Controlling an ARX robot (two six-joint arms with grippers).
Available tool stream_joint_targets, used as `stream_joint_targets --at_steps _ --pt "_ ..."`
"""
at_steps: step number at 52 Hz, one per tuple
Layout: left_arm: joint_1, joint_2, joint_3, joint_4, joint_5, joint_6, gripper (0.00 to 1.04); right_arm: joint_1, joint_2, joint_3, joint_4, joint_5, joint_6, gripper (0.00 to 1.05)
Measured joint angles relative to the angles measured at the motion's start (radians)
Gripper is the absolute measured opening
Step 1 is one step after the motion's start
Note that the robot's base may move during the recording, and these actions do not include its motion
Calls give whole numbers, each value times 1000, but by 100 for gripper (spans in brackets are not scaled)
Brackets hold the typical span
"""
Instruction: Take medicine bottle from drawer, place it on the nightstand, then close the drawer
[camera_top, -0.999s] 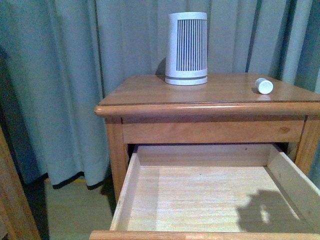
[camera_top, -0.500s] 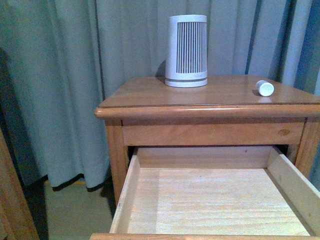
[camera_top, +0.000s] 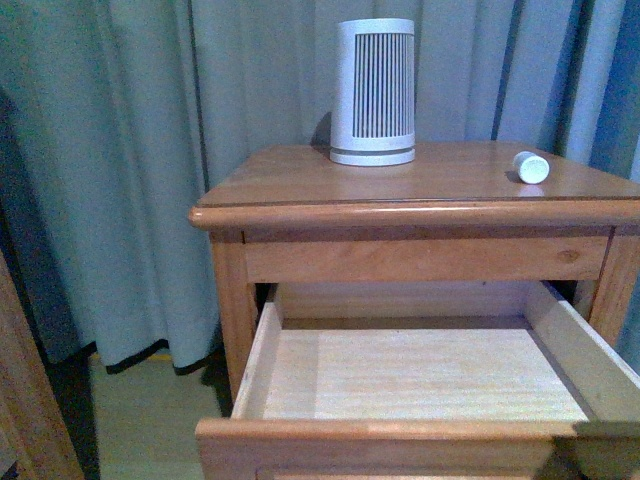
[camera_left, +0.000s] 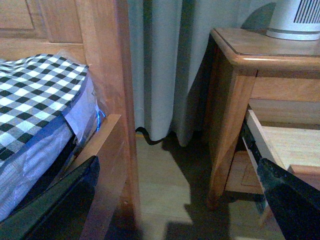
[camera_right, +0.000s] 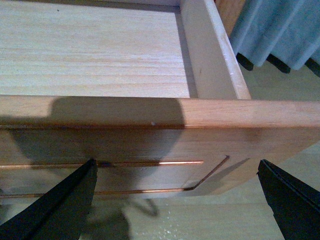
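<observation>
Grey-blue curtains (camera_top: 150, 150) hang behind the nightstand (camera_top: 300, 215), and pale floor shows under them. At the right claw (camera_right: 175, 200) the two dark fingers (camera_right: 60, 207) stand wide apart in the right wrist view; they hold nothing and push against the drawer's front. Between them is the orange-brown front of the drawer (camera_right: 150, 145), with its top edge and the pale wood inside just beyond. At the left claw (camera_left: 175, 200) the fingers (camera_left: 55, 205) are also spread wide and empty, near the bed frame post (camera_left: 112, 100). Beside this post lies a bed with a checked blanket (camera_left: 35, 95). In the front view the drawer is pulled out and nothing lies inside it. On top of the nightstand, near its right edge, the medicine bottle (camera_top: 530, 167) lies on its side. A big white cylinder with dark slats (camera_top: 373, 92) stands upright at the back, well apart from the bottle.
</observation>
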Motion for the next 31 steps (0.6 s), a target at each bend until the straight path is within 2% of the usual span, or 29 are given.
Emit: stream_joint_targets --at_steps 7,18,23,31 --pt "0 0 0 0 0 0 98 -57 156 247 -45 -55 -50 98" --pt "0 0 0 0 0 0 98 -148 383 687 -251 -135 -58 98" --pt "0 0 0 0 0 0 98 -168 442 786 -281 -163 -82 98" --pt "0 0 0 0 0 0 98 -172 481 818 -303 -195 -101 98"
